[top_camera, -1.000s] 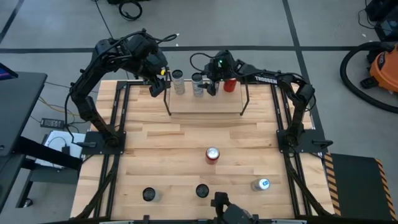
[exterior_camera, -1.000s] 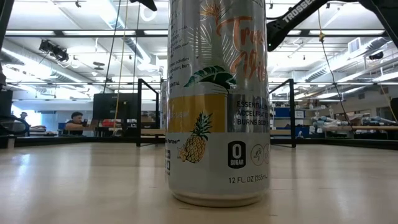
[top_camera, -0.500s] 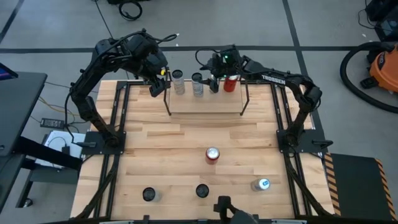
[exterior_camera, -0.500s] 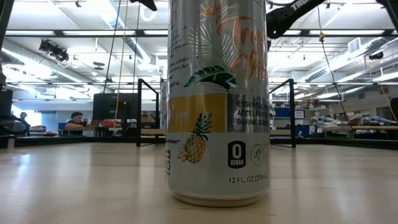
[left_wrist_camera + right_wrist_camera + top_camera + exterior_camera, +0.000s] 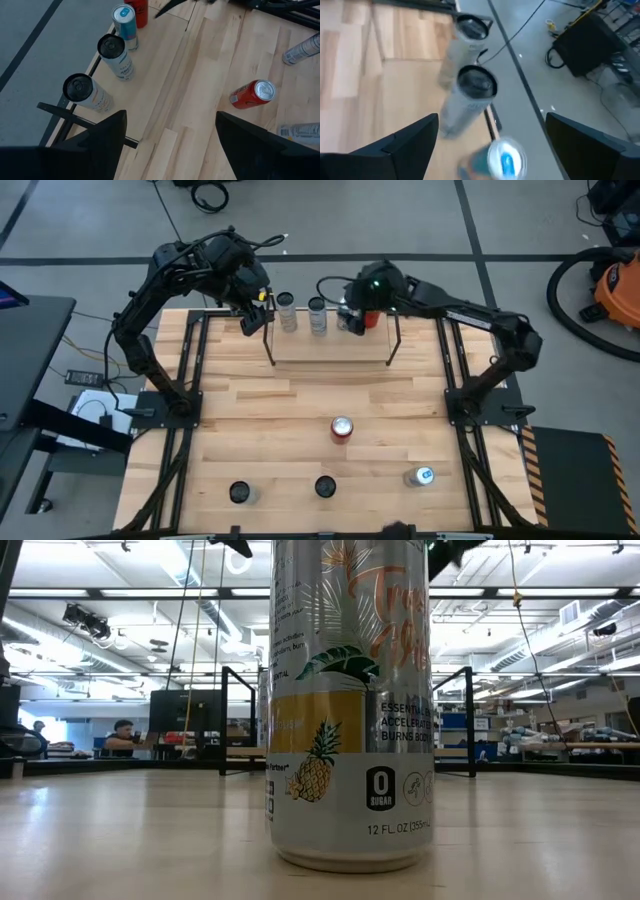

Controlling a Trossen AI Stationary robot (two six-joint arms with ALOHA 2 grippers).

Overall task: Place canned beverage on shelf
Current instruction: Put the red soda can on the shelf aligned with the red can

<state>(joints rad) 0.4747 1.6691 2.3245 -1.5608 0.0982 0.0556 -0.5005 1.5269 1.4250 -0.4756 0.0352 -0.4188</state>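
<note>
Room: workshop hall with ceiling lights and benches beyond the tabletop [image 5: 250, 420] of pale wood planks.
Near edge: two dark-topped cans [image 5: 240, 492] and [image 5: 325, 486] stand here; a blue-topped can [image 5: 421, 476] lies toward the near right corner.
Middle: red can [image 5: 342, 428] lies alone on the planks, next in line by my guess.
Far edge: shelf [image 5: 330, 342] sits here, carrying four cans in a row.
Task's thing: teal can [image 5: 496, 159] stands upright on the shelf board, beside the red one at the right end.
Right pincer [image 5: 352, 317]: mine, jaws wide, above that teal can, gripping nothing.
Left pincer [image 5: 252, 323]: wide and empty, waiting at the shelf's left end.
Doing it well: I should rise straight up, keeping my fingers off the neighbouring cans, before swinging away.
</note>
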